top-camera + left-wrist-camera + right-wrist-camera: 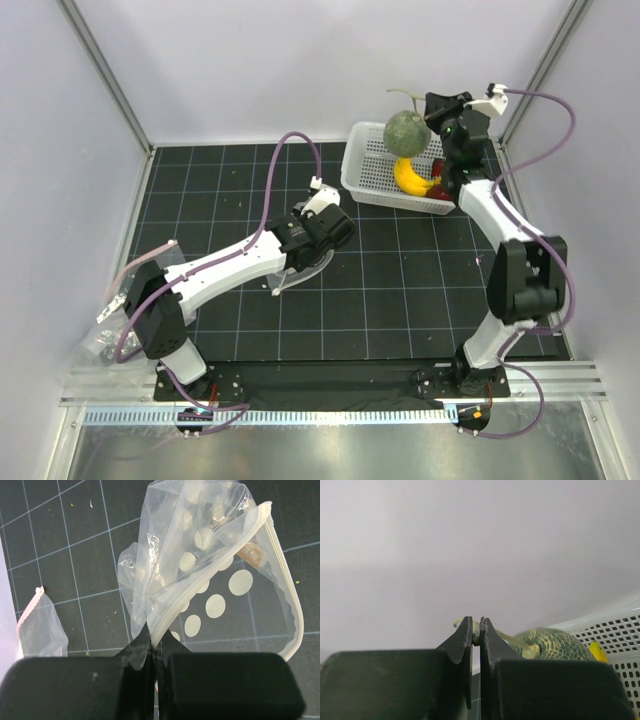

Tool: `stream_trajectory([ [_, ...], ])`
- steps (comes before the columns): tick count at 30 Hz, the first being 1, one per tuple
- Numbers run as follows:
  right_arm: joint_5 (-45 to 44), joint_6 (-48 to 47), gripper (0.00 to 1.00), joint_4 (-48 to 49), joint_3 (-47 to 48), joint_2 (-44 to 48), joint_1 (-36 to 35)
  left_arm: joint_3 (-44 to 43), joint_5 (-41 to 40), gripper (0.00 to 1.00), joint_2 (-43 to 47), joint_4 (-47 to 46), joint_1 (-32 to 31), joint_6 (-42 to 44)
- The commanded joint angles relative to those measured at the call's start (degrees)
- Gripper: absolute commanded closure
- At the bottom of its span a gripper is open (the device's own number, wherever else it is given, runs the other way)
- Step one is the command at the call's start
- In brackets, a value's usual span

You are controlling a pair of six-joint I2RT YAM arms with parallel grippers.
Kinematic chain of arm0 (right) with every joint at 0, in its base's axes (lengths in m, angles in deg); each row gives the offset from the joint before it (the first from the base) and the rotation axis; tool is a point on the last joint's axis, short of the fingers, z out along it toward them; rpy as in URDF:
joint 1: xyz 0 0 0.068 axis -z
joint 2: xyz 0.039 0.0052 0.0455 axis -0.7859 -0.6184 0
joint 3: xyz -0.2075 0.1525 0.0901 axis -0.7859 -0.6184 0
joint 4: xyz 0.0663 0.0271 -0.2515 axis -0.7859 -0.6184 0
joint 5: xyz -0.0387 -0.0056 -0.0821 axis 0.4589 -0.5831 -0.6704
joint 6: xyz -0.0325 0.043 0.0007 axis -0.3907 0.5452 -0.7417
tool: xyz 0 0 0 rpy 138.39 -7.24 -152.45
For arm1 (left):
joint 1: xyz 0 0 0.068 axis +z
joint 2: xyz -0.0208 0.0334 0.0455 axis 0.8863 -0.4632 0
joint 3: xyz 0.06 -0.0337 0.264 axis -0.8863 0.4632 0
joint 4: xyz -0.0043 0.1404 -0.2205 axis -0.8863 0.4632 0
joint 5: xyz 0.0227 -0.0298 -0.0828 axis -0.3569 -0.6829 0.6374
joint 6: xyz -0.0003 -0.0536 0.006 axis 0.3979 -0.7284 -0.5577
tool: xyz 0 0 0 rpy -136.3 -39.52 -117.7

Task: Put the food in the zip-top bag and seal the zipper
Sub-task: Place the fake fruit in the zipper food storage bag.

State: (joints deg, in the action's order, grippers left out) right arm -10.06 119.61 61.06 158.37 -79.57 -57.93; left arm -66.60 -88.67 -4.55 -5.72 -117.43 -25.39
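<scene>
My left gripper (154, 640) is shut on the mouth edge of the zip-top bag (215, 580), a clear bag with pale dots that hangs over the black mat (305, 268). Its zipper (295, 620) curves open on the right side. My right gripper (476, 630) is shut on the thin stem (507, 637) of the grey-green melon (406, 130), which hangs above the white basket (362, 165). The yellow banana (410, 177) and a dark-red fruit (437, 172) lie in the basket.
The basket stands at the back right against the wall. Another small clear bag (40, 625) lies left of the held one. Loose clear plastic (105, 335) sits by the left arm's base. The mat is black with a white grid.
</scene>
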Motion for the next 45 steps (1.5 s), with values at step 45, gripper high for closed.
stream_trajectory([
  [45, 10.3, 8.8, 0.99, -13.8, -42.7, 78.9, -1.4, -20.4, 39.8, 1.0, -10.3, -5.8, 0.9, -20.9],
])
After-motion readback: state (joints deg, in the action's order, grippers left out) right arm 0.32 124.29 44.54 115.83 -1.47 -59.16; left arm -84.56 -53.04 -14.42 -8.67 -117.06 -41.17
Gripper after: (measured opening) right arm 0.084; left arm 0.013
